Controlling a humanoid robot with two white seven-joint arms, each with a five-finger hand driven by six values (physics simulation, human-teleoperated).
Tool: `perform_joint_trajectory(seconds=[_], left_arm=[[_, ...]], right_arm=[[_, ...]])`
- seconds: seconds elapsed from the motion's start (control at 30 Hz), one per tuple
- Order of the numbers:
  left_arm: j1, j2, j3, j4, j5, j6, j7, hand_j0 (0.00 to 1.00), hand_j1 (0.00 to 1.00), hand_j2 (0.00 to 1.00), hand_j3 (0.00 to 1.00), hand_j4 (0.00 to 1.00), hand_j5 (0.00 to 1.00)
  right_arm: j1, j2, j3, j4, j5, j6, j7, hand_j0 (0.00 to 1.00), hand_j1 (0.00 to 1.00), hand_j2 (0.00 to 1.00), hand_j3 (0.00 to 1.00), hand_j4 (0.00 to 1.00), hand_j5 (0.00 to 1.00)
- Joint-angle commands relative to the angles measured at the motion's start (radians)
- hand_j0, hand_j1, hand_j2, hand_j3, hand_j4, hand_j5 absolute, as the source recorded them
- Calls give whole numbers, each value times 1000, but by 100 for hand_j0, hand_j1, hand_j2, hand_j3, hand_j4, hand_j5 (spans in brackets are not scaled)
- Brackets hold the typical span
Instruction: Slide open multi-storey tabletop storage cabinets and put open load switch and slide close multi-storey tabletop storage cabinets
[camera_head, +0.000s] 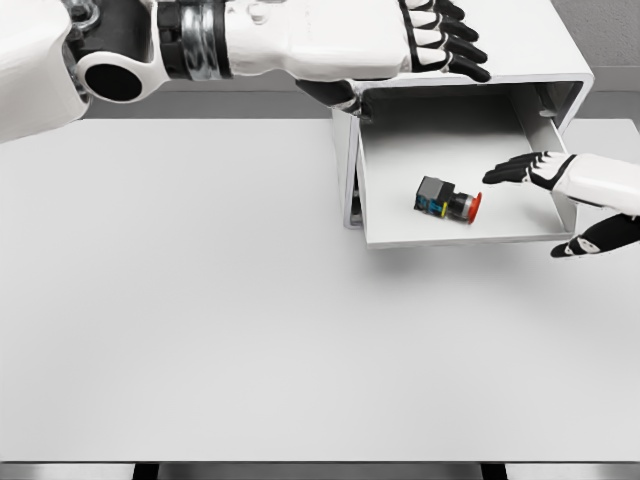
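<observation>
A white tabletop cabinet (480, 40) stands at the back right of the table, with its top drawer (400, 215) slid out toward me. Inside the drawer lies a small load switch (447, 199), dark grey with a red button end, on its side. My right hand (560, 200) reaches in from the right edge, fingers spread over the drawer's right wall, a little right of the switch and holding nothing. My left arm crosses the top of the picture, its hand (445, 40) held in the air above the cabinet's top with dark fingers extended.
The white table (180, 300) stretches wide to the left and front of the cabinet. A dark gap shows at the cabinet's left side beside the open drawer. The table's front edge runs along the bottom.
</observation>
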Motion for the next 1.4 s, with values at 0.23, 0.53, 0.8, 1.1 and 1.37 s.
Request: perform_joint_trajectory(seconds=[0.23,0.53,0.8,1.1,1.37], left_arm=[[216,424,6,-181,2,0,56,100,100,100,100,100,100],[345,516,9,-50,-1,0,56,100,100,100,100,100,100],[394,519,9,-14,-2,0,57,100,100,100,100,100,100],[560,514,147,45,-44,0,53,100,100,100,100,100,100],[583,517,188,126,-53,0,54,100,100,100,100,100,100]], right_arm=[[-18,41,-2,7,-6,2,29,100,100,100,100,100,100],[-54,84,1,30,-6,2,50,100,100,100,100,100,100],[-57,101,6,35,-2,2,50,100,100,100,100,100,100],[-52,110,17,41,1,2,52,100,100,100,100,100,100],[-51,161,38,125,4,2,52,100,100,100,100,100,100]])
